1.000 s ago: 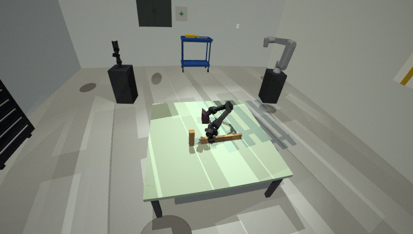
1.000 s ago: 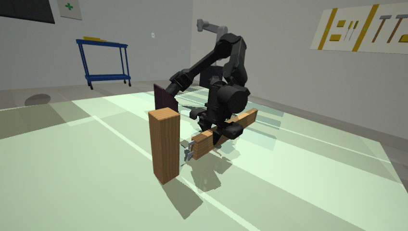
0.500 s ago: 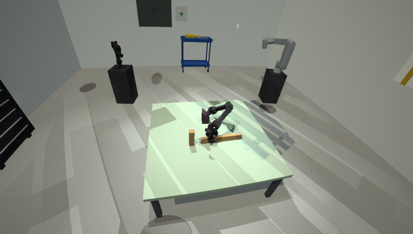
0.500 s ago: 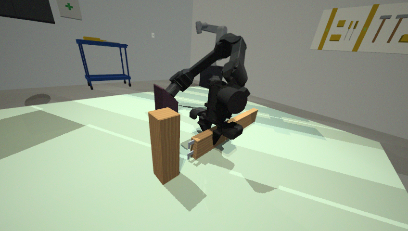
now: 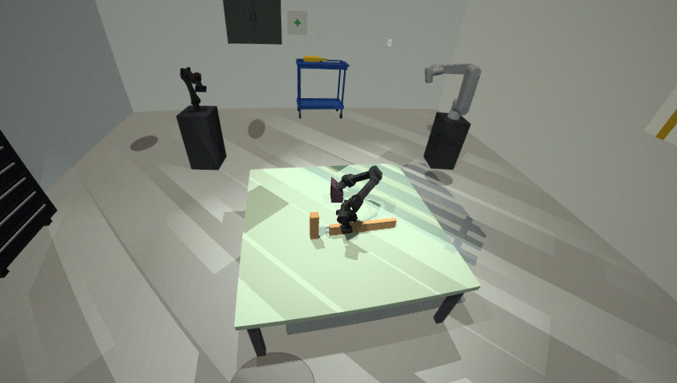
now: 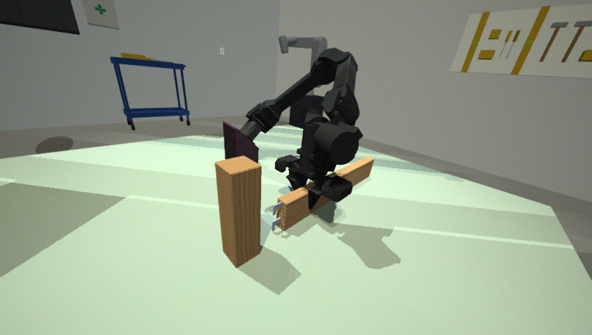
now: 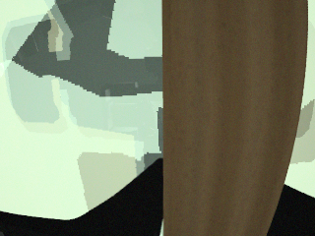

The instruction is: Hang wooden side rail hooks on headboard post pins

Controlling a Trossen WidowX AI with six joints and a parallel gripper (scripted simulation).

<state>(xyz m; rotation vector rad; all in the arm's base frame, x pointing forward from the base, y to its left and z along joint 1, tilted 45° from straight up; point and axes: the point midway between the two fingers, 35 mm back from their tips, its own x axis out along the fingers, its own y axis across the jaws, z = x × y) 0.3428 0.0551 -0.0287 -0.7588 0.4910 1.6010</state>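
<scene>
The wooden post [image 5: 314, 226] [image 6: 239, 211] stands upright on the pale green table [image 5: 303, 279] [image 6: 166, 290]. Its slot and pins are not visible. The wooden rail [image 5: 380, 223] [image 6: 294, 213] [image 7: 236, 88] lies lengthwise away from the post, on its narrow edge. Two steel hooks [image 5: 327, 230] [image 6: 276, 207] stick out of its near end towards the post, with a small gap between. That end looks slightly above the table; the far end appears to rest on it. My gripper [image 5: 346, 227] [image 6: 305, 193] is shut on the rail near its hook end, one finger on each side.
A dark purple angled panel [image 5: 336, 191] [image 6: 237, 145] is at the arm's upper link, behind the post in the exterior view. A blue cart [image 5: 320, 103] [image 6: 156, 112] and two other arms on black pedestals [image 5: 201, 140] [image 5: 446, 142] stand well beyond the table.
</scene>
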